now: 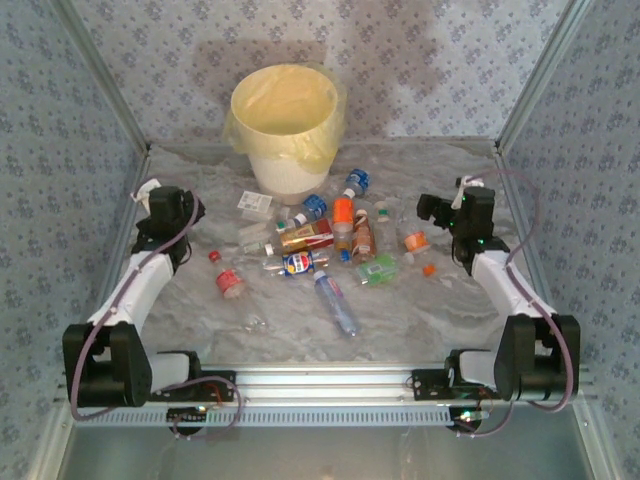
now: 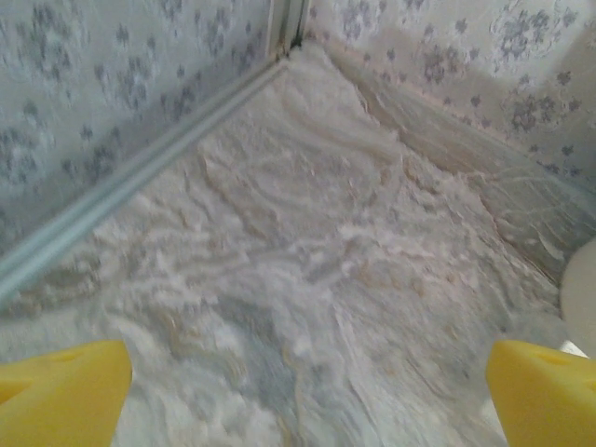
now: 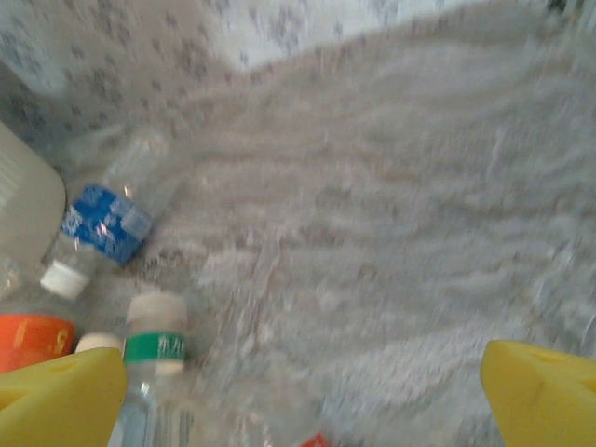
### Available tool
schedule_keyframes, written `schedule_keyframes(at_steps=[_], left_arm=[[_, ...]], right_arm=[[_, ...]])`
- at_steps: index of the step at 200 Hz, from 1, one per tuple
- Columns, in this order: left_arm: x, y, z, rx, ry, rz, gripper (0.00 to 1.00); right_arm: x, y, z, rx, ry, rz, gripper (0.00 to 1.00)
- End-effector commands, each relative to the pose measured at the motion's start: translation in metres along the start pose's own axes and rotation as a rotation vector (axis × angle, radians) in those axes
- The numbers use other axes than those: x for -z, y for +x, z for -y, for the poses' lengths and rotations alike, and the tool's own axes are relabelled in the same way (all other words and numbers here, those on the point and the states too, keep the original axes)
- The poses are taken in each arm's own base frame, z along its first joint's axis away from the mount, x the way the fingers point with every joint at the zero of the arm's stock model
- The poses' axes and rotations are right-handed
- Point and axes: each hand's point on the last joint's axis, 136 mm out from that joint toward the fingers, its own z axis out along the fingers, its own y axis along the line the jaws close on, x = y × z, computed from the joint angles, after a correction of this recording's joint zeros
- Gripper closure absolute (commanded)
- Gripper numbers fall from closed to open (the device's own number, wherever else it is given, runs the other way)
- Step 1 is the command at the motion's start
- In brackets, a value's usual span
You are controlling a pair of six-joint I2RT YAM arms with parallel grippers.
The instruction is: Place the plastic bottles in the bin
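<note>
Left gripper (image 2: 307,396): jaws spread wide, empty, over bare crinkled table cover (image 2: 307,233) by back-left corner. Right gripper (image 3: 303,396): jaws spread wide, nothing between. Plastic bottles (image 1: 320,245) scattered mid-table, between arms, just before upright bin (image 1: 290,175). Right wrist view blurry: blue-label bottle (image 3: 107,219) lying, green-band bottle (image 3: 154,349) cut off at bottom edge. Overhead labels unreadable.

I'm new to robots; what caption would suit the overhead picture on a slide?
Open left gripper and right gripper flank plastic bottles scattered on the table, in front of the bag-lined bin.
</note>
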Motion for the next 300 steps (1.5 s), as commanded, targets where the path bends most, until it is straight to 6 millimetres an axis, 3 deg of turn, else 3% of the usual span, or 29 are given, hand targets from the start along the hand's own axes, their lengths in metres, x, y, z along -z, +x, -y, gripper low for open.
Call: schedule_keyframes(at_steps=[1, 35, 88, 152, 197, 231, 261, 281, 300], left_arm=[[0.018, 0.048, -0.003, 0.097, 0.017, -0.249, 0.02], [0.026, 0.064, 0.020, 0.131, 0.154, -0.334, 0.02], [0.024, 0.071, 0.039, 0.130, 0.234, -0.371, 0.02], [0.025, 0.071, 0.043, 0.104, 0.250, -0.377, 0.02], [0.034, 0.065, 0.069, 0.076, 0.356, -0.373, 0.02], [0.052, 0.062, 0.105, 0.007, 0.486, -0.375, 0.02], [0.078, 0.057, 0.146, -0.059, 0.660, -0.364, 0.02], [0.106, 0.059, 0.180, -0.136, 0.823, -0.350, 0.02], [0.132, 0.066, 0.212, -0.216, 0.965, -0.363, 0.02]], right_arm=[[0.006, 0.077, 0.012, -0.104, 0.073, -0.335, 0.00], [0.001, 0.092, 0.010, -0.059, 0.059, -0.396, 0.00], [-0.027, 0.104, -0.002, 0.034, 0.066, -0.508, 0.00], [-0.048, 0.117, 0.019, 0.029, 0.230, -0.560, 0.17], [-0.050, 0.114, 0.024, 0.016, 0.261, -0.553, 0.32], [-0.041, 0.091, 0.026, 0.005, 0.268, -0.438, 0.43], [-0.017, 0.047, 0.011, 0.006, 0.211, -0.266, 0.46], [0.006, 0.012, -0.026, -0.018, 0.030, -0.154, 0.46], [0.032, -0.017, -0.075, -0.095, -0.225, -0.053, 0.46]])
